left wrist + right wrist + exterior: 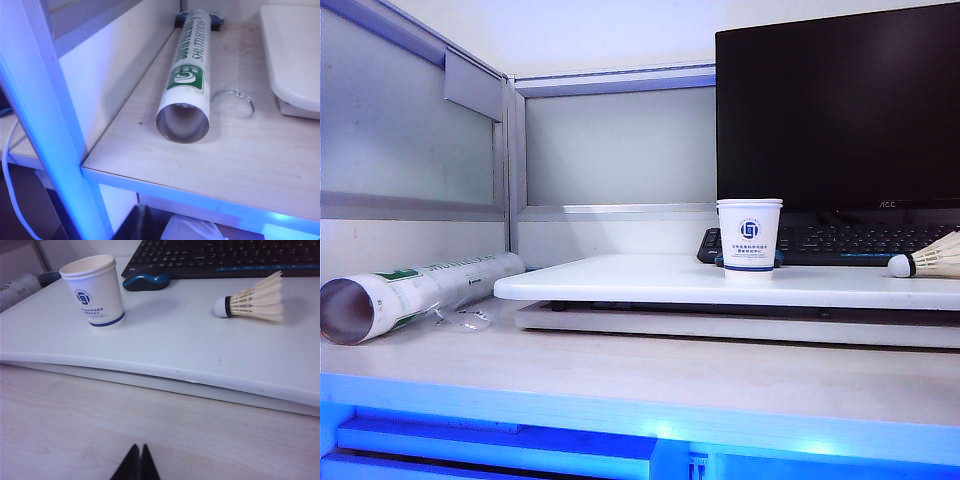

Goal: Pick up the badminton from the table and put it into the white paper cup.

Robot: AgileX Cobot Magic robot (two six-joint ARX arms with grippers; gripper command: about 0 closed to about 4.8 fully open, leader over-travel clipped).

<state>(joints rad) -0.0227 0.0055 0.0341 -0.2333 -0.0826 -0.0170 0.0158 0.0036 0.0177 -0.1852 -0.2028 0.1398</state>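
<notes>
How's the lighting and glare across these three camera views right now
Exterior view: blue glow along the desk's front edge, monitor dark. Left wrist view: the same blue tints the desk edge, tube sharp. Right wrist view: even light, soft shadows beside the cup and badminton.

Smooth white board table (165, 347), paper cup (95, 292), feathered badminton (252, 297), pale wood-grain desk (150, 430), printed cardboard tube (186, 80).

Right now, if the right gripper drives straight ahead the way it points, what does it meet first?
Probably the front edge of the table. The right gripper is shut, low over the desk, aimed between white paper cup and badminton.
</notes>
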